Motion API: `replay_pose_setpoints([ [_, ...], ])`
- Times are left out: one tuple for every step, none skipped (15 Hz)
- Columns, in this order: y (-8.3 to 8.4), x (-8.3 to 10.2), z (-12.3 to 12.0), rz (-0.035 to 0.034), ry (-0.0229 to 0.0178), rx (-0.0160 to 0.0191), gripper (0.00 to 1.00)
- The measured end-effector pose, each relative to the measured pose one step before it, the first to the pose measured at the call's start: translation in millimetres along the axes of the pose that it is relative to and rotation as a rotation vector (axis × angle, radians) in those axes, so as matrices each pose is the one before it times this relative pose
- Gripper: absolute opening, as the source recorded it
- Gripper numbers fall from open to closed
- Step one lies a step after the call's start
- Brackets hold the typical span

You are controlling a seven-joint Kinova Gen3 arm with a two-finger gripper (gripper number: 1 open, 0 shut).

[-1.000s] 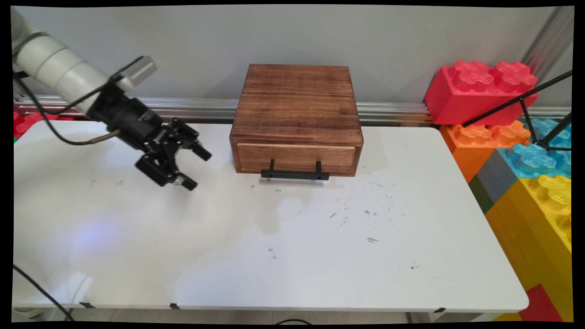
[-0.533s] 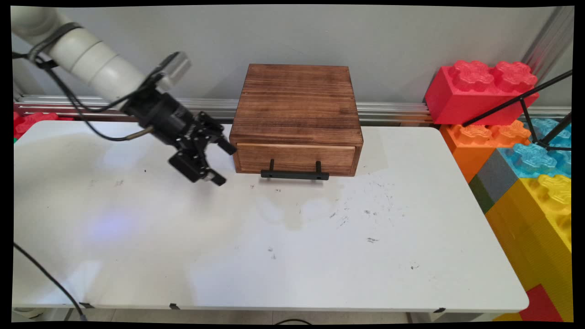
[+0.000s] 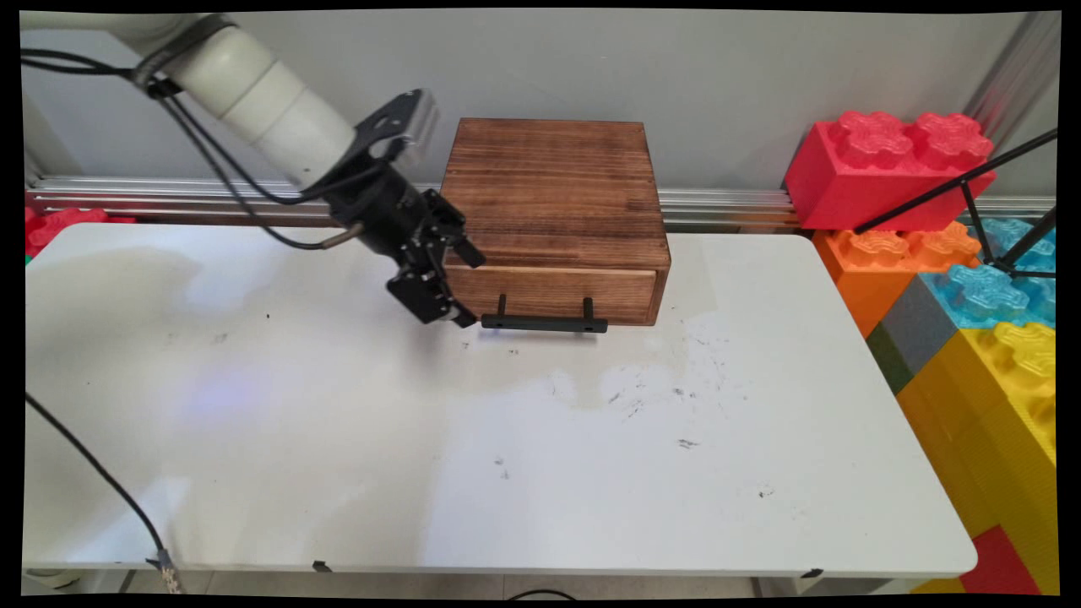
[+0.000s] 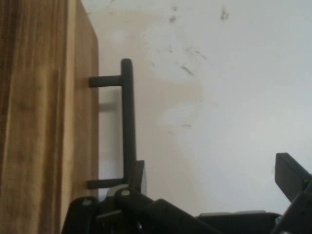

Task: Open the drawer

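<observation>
Here we see the gripper [image 3: 460, 287], jaws spread wide, just beside the left end of the black handle [image 3: 545, 322] on the wooden drawer box [image 3: 549, 203], far-centre on the table [image 3: 507, 473]. We judge the box heavy and rigid; the stiff bar is the hold.

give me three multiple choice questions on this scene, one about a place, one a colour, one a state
1. Where is the gripper?
A. at the left end of the drawer handle
B. above the red block
C. at the table's near edge

2. What colour is the handle?
A. silver
B. black
C. red

3. How is the drawer of the wooden box?
A. pulled out
B. removed
C. closed

Answers: 1 A, its fingers sit by the handle's left end. 2 B, the bar is black. 3 C, the drawer front lies flush with the box.
</observation>
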Motion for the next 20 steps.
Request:
replay_pose_setpoints([
  [0.03, 6.71, 3.21, 0.00186, -0.01345, 0.00921, 1.00],
  [0.07, 6.79, 3.28, 0.00446, -0.01185, 0.00834, 1.00],
  [0.14, 5.74, 3.05, 0.00485, -0.00981, 0.00539, 1.00],
  [0.23, 7.66, 4.12, 0.00752, -0.01346, 0.00851, 1.00],
  [0.50, 5.98, 3.40, 0.00691, -0.01089, 0.00612, 1.00],
  [0.32, 5.92, 3.42, 0.00812, -0.01084, 0.00681, 1.00],
  [0.30, 6.40, 4.40, 0.01123, -0.01365, 0.00726, 1.00],
  [0.31, 3.62, 2.74, 0.00576, -0.00884, 0.00475, 1.00],
  [0.75, 2.83, 2.92, 0.00471, -0.01052, 0.00407, 1.00],
  [0.83, 4.82, 5.31, 0.00824, -0.01696, 0.00672, 1.00],
  [0.81, 4.31, 5.56, 0.00752, -0.01629, 0.00542, 1.00],
  [0.86, 3.20, 5.11, 0.00586, -0.01346, 0.00478, 1.00],
  [1.01, 3.24, 6.02, 0.00526, -0.01371, 0.00511, 1.00],
  [0.93, 2.53, 5.54, 0.00421, -0.01091, 0.00303, 1.00],
  [0.80, 2.41, 6.85, 0.00444, -0.01251, 0.00353, 1.00],
  [0.62, 1.47, 5.71, 0.00288, -0.00993, 0.00290, 1.00],
  [0.80, 1.16, 6.90, 0.00199, -0.01081, 0.00275, 1.00],
  [0.80, 1.57, 7.10, 0.00008, -0.00514, 0.00332, 1.00],
  [0.71, 1.33, 6.76, -0.00126, -0.00320, 0.00292, 1.00],
  [0.65, 1.08, 5.83, -0.00152, -0.00281, 0.00160, 1.00],
])
